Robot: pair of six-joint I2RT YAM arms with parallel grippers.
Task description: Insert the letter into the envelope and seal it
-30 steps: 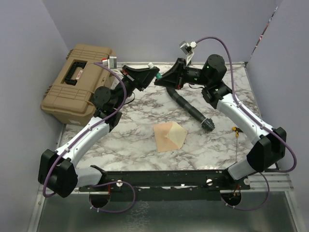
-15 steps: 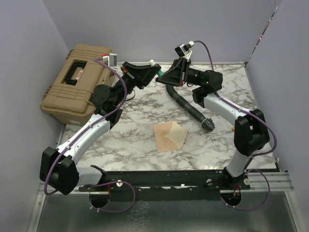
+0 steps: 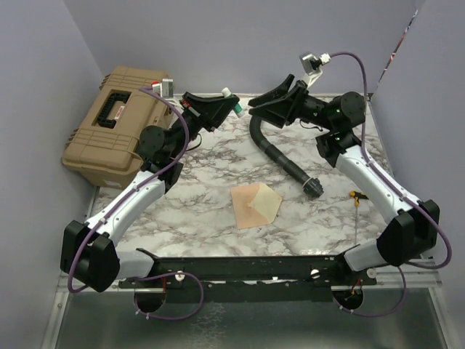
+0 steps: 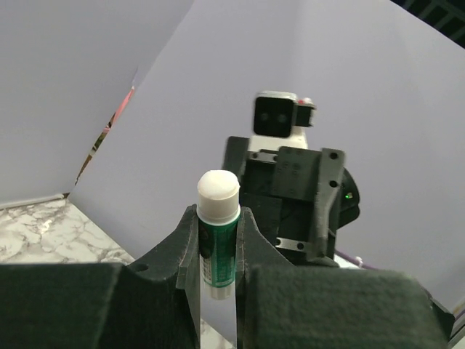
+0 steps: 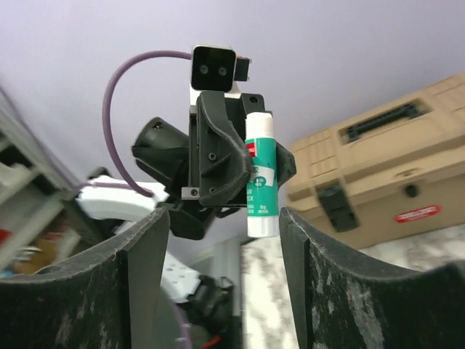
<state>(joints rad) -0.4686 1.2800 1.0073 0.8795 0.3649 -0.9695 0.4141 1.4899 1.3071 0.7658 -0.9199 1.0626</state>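
Note:
The envelope [image 3: 255,205], kraft-brown with its pointed flap, lies flat at the middle of the marble table. No separate letter shows; it is hidden or out of view. My left gripper [image 3: 229,109] [image 4: 218,218] is raised at the back, shut on a green glue stick [image 3: 232,104] [image 4: 218,240] that stands upright with its white cap on top. My right gripper [image 3: 266,100] [image 5: 221,214] faces it from the right, open and holding nothing. In the right wrist view the glue stick [image 5: 259,171] hangs a short way beyond the open fingers.
A tan hard case [image 3: 116,123] stands at the back left. A black ribbed hose [image 3: 282,154] lies across the table's right half. A small yellow item [image 3: 354,195] sits near the right arm. Purple walls enclose the table.
My right gripper has opened and drawn back to the right, away from the glue stick; its elbow has swung outward. The left gripper still holds the stick in place.

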